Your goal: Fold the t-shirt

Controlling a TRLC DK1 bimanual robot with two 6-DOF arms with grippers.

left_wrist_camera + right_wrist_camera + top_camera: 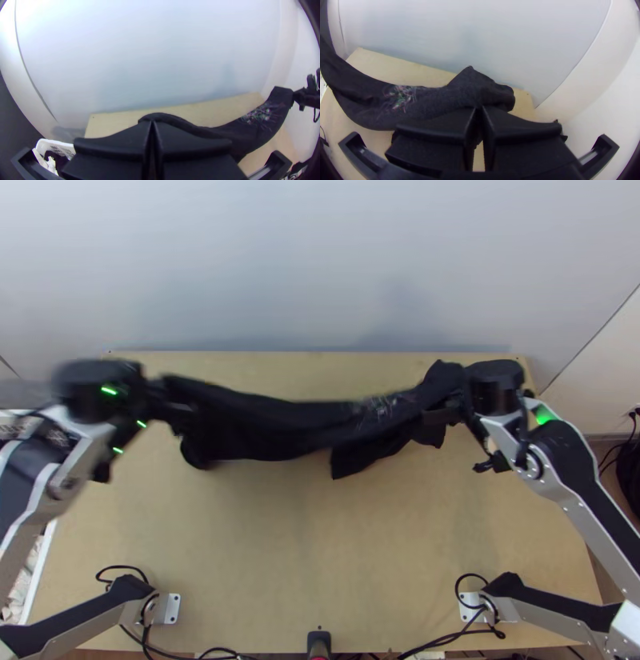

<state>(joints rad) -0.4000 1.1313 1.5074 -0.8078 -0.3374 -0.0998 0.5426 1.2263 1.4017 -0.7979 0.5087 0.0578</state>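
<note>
Well, t-shirt (296, 430) in right end effector (438, 410)

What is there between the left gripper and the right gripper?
The t-shirt, sagging a little from left gripper to right gripper; the top view shows this.

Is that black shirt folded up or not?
Not folded: the black shirt hangs bunched in a sagging band between the left gripper and right gripper.
</note>
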